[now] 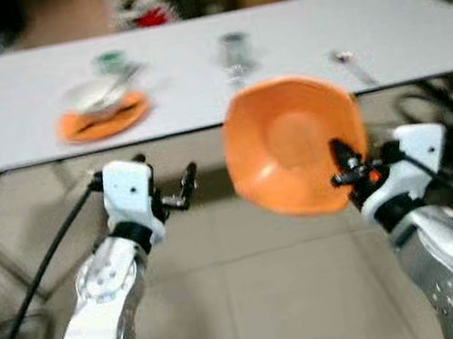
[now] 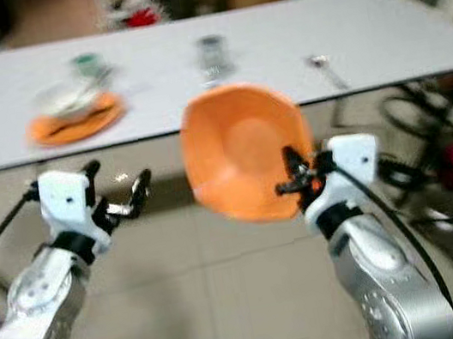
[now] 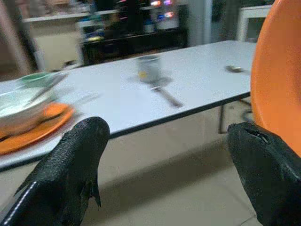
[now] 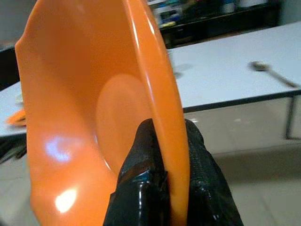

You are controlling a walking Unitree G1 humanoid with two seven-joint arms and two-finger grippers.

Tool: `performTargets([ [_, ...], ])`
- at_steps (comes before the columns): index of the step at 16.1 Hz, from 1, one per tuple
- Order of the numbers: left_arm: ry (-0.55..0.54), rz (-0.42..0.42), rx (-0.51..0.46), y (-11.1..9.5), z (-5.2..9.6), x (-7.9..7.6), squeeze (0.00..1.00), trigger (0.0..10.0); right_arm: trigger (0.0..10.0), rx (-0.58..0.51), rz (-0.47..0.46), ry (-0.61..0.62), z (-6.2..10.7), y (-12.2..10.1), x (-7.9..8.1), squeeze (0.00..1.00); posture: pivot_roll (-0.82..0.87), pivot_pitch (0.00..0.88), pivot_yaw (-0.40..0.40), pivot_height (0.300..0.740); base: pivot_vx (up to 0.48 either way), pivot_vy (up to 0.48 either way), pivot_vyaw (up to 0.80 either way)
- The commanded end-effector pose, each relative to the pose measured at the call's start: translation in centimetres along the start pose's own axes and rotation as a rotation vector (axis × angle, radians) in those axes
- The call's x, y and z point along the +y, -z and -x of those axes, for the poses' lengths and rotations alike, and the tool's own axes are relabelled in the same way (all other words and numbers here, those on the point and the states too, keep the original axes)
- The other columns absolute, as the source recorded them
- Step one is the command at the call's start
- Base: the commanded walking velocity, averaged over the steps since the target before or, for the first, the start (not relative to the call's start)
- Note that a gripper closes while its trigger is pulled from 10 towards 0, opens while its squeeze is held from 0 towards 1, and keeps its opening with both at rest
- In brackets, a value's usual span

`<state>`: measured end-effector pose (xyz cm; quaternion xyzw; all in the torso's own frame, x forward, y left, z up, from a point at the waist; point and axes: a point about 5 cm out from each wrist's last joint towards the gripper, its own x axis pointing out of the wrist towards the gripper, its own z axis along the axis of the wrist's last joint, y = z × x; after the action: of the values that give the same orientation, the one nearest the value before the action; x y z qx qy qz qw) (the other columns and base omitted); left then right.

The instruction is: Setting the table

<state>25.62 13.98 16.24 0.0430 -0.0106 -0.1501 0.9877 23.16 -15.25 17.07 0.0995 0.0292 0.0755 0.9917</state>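
- Right wrist view: your right gripper point(image 4: 162, 155) is clamped on the rim of the orange plate point(image 4: 94, 108), one black finger on the inner face, one on the back. The plate stands on edge, hollow side turned toward the robot.
- Head views: that plate point(image 1: 296, 145) hangs in the air short of the table's near edge, up and inward from the right gripper point(image 1: 350, 168), which pinches its lower right rim.
- Your left gripper point(image 1: 179, 188) is held out level beside the plate, fingers apart and empty. In the left wrist view its two fingers point(image 3: 70, 165) stand wide, with the plate's edge just past the other one.
- Beyond both grippers: a white table point(image 1: 411, 25). Ahead of the left gripper, a second orange plate point(image 1: 105, 120) lies flat with a white bowl point(image 1: 96, 94) on it and a utensil resting in the bowl; a green cup point(image 1: 111, 62) sits behind.
- Ahead between the grippers: a grey cup point(image 1: 234, 48) with a piece of cutlery point(image 3: 164, 94) lying in front of it. Ahead of the right gripper, a spoon point(image 1: 353, 66) lies alone on the table.
- Below the grippers, tiled floor point(image 1: 265, 293); table legs and dark cables off to the right.
- Hard to read: the head views are blurred. You can't tell what kind of utensil is in the bowl, nor what the cutlery by the grey cup is.
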Motion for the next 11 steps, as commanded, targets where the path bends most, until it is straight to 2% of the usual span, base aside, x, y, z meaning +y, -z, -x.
performTargets([
  [1,0.025,0.002,-0.025,-0.6,-0.3,-0.6,0.00,10.0,10.0,-0.051,0.005,0.054,0.3,-1.2,-1.0,0.00,0.07,0.000,0.037,0.740,0.300,0.000,0.00],
  [7,0.019,0.006,-0.030,-0.6,-0.4,-0.5,0.00,10.0,10.0,-0.045,-0.050,0.104,0.0,-1.5,-2.0,0.00,0.07,0.000,0.037,0.740,0.302,0.000,0.00],
  [11,0.018,0.006,-0.030,-0.6,-0.4,-0.4,0.00,10.0,10.0,-0.055,-0.033,0.113,-0.1,-1.7,-2.2,0.00,0.07,0.000,0.035,0.740,0.314,0.000,0.00],
])
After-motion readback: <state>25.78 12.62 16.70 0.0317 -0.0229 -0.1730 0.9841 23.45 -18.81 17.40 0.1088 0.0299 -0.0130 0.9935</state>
